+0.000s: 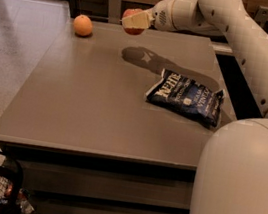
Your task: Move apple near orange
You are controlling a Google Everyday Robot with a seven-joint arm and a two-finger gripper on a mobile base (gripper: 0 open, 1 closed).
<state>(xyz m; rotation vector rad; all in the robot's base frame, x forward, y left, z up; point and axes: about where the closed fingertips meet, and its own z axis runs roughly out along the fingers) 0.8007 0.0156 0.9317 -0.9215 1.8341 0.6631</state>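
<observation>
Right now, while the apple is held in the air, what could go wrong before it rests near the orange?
1. The gripper is closed on the apple and holds it above the table. If released from there, it could bounce and roll away.
2. The orange lies close to the table's far left corner. A nudge from the arriving apple or gripper might roll it over the edge.
</observation>
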